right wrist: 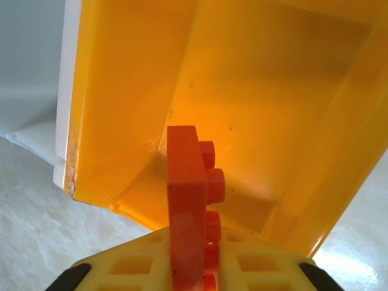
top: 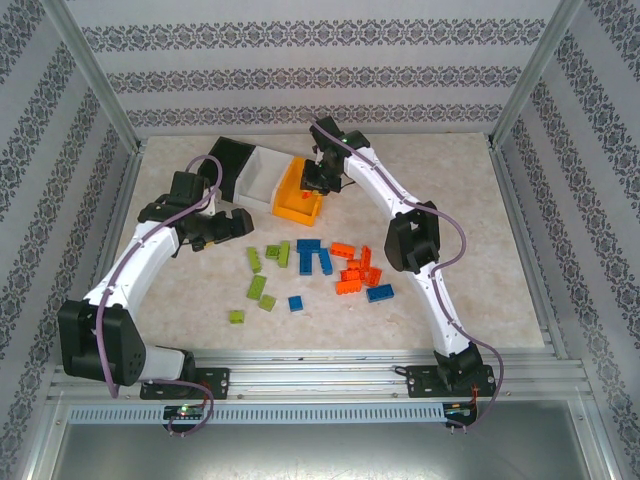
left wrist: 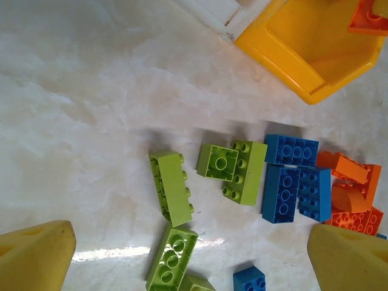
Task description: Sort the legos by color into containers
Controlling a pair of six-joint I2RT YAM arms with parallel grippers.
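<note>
My right gripper [right wrist: 203, 270] is shut on an orange-red lego [right wrist: 187, 206], held on edge with its studs to the right, over the open front of the orange-yellow container [right wrist: 273, 91]. From above, that gripper [top: 318, 185] hangs at the orange-yellow container [top: 290, 205], which sits in a row with the white container [top: 262, 178] and the black one [top: 228, 158]. My left gripper [left wrist: 191, 257] is open above lime green legos [left wrist: 171, 187]. Blue legos [left wrist: 297, 182] and orange-red legos [left wrist: 354, 188] lie to their right. No lego lies in the orange-yellow container [left wrist: 309, 42].
The loose legos lie mid-table: green [top: 258, 260], blue [top: 315, 255], orange-red [top: 355, 272]. Metal frame posts and patterned walls close in the table on three sides. Bare tabletop [top: 450, 190] stretches to the right of the right arm.
</note>
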